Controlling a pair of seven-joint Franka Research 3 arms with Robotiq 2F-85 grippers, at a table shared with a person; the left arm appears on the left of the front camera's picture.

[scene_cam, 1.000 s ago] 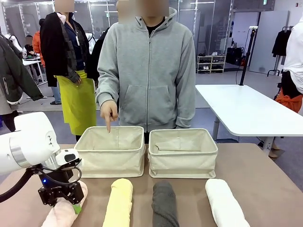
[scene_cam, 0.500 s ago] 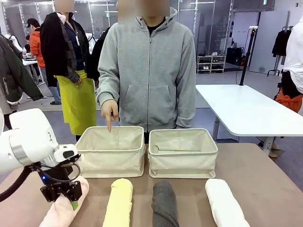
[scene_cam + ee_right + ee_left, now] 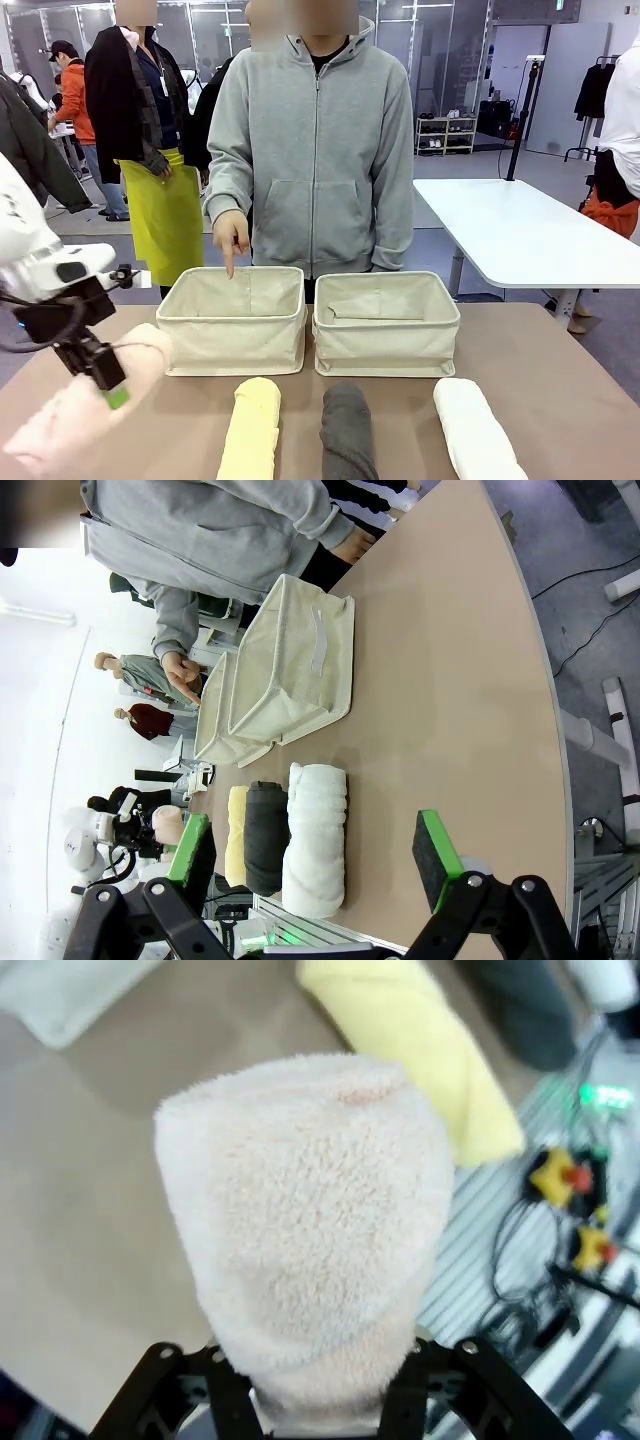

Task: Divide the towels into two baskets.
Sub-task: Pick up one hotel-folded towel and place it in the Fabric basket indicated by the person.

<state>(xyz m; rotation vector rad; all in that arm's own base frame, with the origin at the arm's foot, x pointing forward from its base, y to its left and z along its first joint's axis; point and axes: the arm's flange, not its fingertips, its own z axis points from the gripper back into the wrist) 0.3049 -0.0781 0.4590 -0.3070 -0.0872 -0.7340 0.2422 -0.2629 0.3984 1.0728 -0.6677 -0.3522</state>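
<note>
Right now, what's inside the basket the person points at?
Inside the left basket only its bare cream back wall shows; no towel sticks up. The person's hand points into it. The front wall hides the bottom.

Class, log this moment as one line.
left fingers: shut on pink towel, off table | right fingers: open | yellow towel, grey towel, white towel: on table | person's hand: pointing at left basket

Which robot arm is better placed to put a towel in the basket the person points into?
Left. The left gripper is shut on the pale pink rolled towel, raised near the cream canvas basket that the person's hand points into. The right gripper is open, empty.
</note>
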